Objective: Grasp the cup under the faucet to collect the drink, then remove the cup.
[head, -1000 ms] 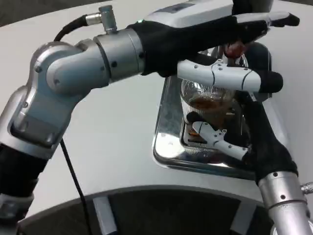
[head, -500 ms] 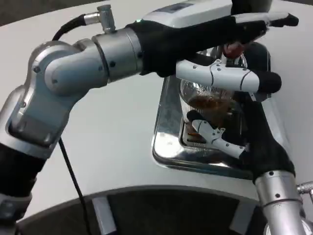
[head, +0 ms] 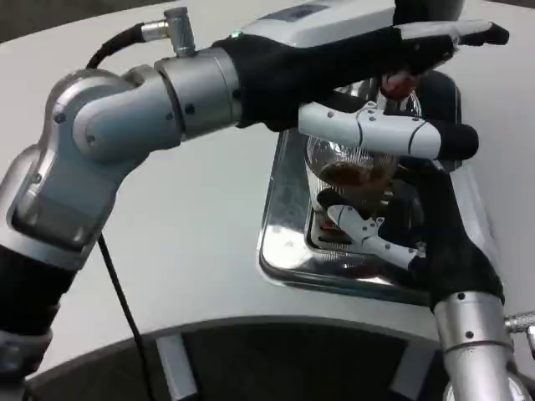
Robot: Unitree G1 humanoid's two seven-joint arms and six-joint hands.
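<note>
Your right hand [head: 435, 242] is closing on the clear cup [head: 351, 171] from the near side, fingers [head: 372, 238] curling round its lower wall, as it stands on the steel drip tray [head: 280, 225] under the faucet, whose red lever [head: 399, 83] shows just above the rim. Brown drink sits in the cup, approx. partway up; exact level is hard to read through the glass and past the arm. Your left hand [head: 368, 63] reaches across from the left w/ fingers stretched out flat over the tap area; you can't tell from here whether they press the lever or just hover, or whether they grip anything.

Progress, as a judgement: grasp still under way, filling under way or near done; removal not yet begun.

Room to move: it's tight. The left arm [head: 150, 117] spans right over the cup, so a straight lift looks blocked. The tray's raised rim rings the cup on the near and left sides, so it must be cleared before sliding out. Open white table [head: 192, 225] lies left of the tray and toward you; that's prob. the exit path.
</note>
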